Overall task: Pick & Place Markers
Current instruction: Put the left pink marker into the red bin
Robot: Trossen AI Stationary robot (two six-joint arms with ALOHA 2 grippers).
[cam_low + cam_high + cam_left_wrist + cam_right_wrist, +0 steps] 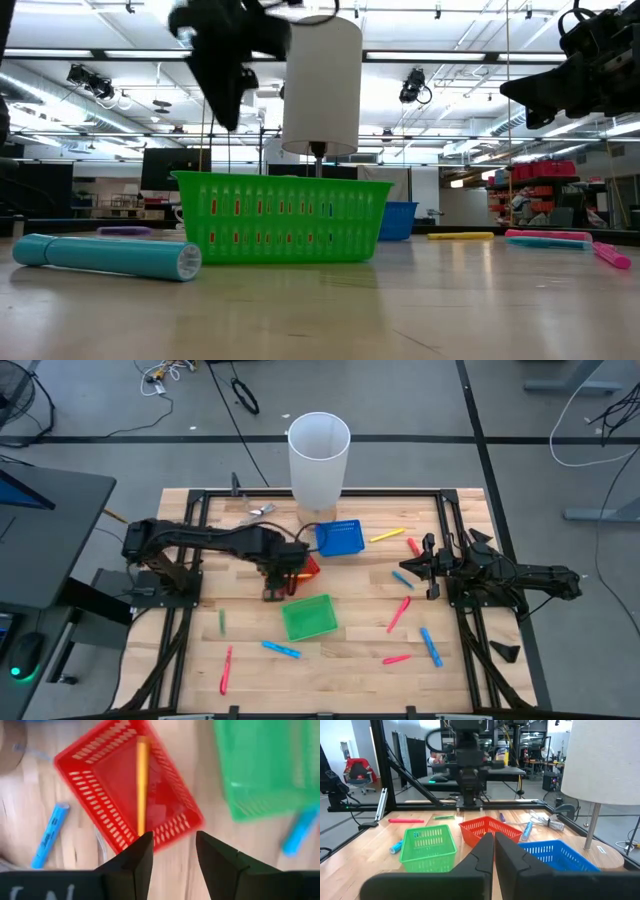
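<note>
Markers: short coloured sticks lie scattered over the wooden tabletop (350, 650) around the green basket (308, 617), which serves as landmark below.
Yellow marker (142, 785): lies lengthwise inside the red basket (100, 775), just ahead of the left jaws in the left wrist view.
Second yellow marker (387, 536): on the tabletop beyond the green basket, just right of the blue basket (338, 538).
Pink markers: one (399, 613) well to the right of the green basket, one (396, 658) right and nearer the front edge, one (226, 670) left and nearer the front edge.
Light blue markers: one (281, 649) just in front of the green basket, one (431, 646) well to its right, a small one (402, 579) between the basket and the right arm.
Green marker (222, 622): on the tabletop to the left of the green basket.
Red basket: touching or nearly touching the green basket's far side, partly under the left arm.
Left gripper (172, 851): hangs above the near rim of the red basket, beside the green basket; jaws spread, with nothing between them.
Right gripper (421, 565): well to the right of the green basket, raised off the tabletop; jaws pressed together and empty.
White cylinder (319, 455): stands beyond the blue basket at the far edge.
Metal clip (258, 511): beyond the red basket, left of the white cylinder.
</note>
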